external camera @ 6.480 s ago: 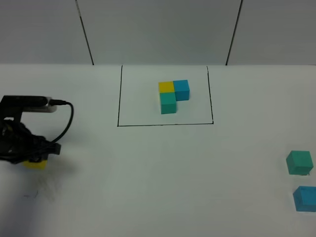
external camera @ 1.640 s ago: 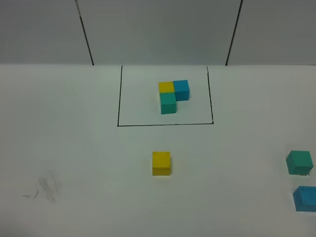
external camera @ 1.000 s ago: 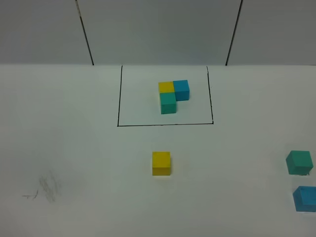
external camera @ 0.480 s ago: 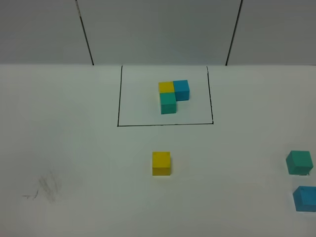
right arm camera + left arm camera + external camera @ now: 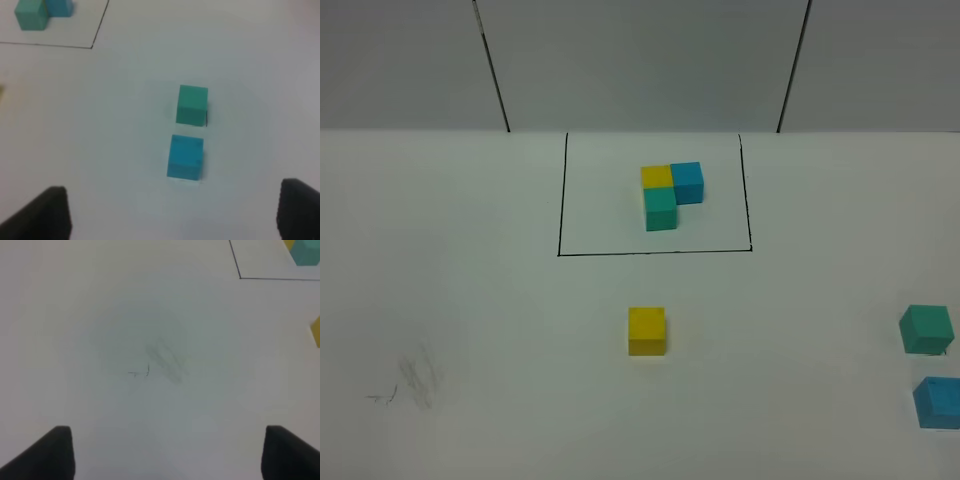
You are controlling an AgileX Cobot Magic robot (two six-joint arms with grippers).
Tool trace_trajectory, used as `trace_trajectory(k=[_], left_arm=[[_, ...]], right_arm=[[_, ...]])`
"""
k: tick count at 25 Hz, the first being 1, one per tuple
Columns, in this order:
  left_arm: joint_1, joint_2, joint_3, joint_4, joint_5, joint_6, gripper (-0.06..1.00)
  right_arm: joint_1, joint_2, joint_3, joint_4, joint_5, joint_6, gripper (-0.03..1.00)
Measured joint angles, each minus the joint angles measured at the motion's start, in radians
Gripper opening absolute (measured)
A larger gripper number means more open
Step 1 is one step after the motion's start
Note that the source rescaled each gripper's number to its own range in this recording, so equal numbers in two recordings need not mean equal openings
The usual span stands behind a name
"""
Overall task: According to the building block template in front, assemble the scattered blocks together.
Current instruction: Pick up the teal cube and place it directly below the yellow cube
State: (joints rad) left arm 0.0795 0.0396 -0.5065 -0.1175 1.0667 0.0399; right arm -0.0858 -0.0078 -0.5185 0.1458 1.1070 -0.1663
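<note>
The building block template (image 5: 670, 195) is an L of yellow, blue and teal-green cubes inside a black outline at the table's far middle. Of the scattered blocks, the yellow cube (image 5: 646, 331) sits alone in front of the outline. The teal-green cube (image 5: 926, 329) and blue cube (image 5: 939, 402) sit at the right edge, close together. The right wrist view looks down on the teal-green cube (image 5: 192, 104) and blue cube (image 5: 185, 156), with the right gripper (image 5: 175, 215) open above them. My left gripper (image 5: 167, 452) is open over bare table. Neither arm shows in the exterior high view.
Faint pencil scuffs (image 5: 412, 378) mark the white table at front left, also seen as pencil scuffs (image 5: 162, 360) under the left gripper. A corner of the black outline (image 5: 240, 276) and an edge of the yellow cube (image 5: 316, 331) show in the left wrist view.
Several seconds ago the left gripper was at the far left holding the yellow cube; that cube now rests at centre front. Nothing has moved over the last second.
</note>
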Motion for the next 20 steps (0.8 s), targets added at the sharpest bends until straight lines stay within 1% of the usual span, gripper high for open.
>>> trace_trajectory(k=[20], left_arm=[[0.0,0.0,0.001,0.0,0.0,0.0,0.65]], right_arm=[[0.0,0.0,0.0,0.0,0.0,0.0,0.83]])
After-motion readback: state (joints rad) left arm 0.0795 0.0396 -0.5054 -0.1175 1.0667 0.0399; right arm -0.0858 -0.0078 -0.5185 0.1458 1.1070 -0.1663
